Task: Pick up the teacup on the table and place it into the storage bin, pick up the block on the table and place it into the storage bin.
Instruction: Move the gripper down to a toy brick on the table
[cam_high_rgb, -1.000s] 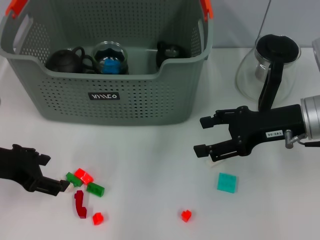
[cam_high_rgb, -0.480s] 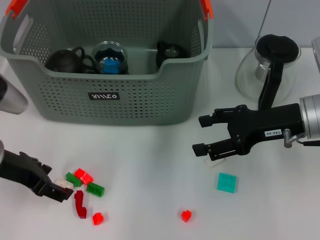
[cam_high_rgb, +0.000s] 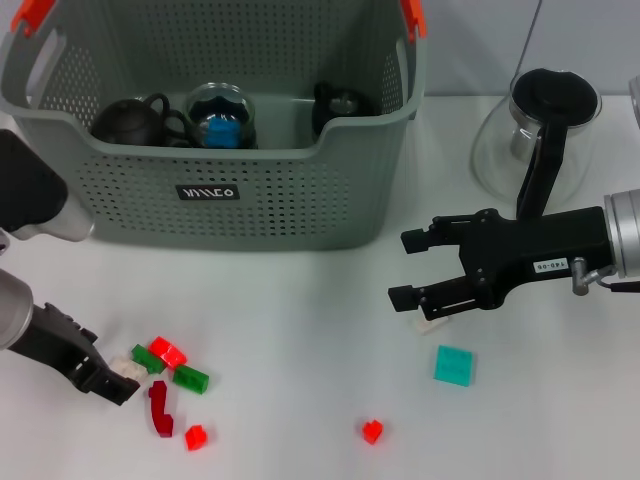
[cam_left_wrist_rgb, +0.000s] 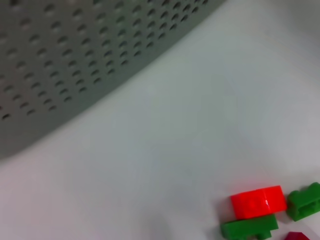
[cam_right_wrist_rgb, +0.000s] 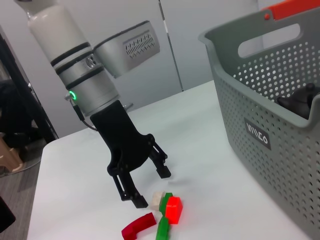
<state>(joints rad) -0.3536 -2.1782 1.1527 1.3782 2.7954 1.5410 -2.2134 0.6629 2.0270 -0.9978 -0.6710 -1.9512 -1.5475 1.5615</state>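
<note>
two arms in play here, but only the left one is doing anything. since a second ago the left hand (cam_high_rgb: 118, 372) has swung in over the near left corner of the counter (cam_high_rgb: 300, 300) and dropped its open fingers around the small white block (cam_high_rgb: 127, 365) at the edge of the block pile, next to the red block (cam_high_rgb: 167, 351) and the green ones. looks to me like it's lining up the block grab, nothing gripped yet. the forearm now angles in steeply from the left edge. the right hand (cam_high_rgb: 402, 268) hasn't budged, hovering open and empty over the counter's right side. the storage bin (cam_high_rgb: 215, 190) sits at the far left with dark teaware already inside.
</note>
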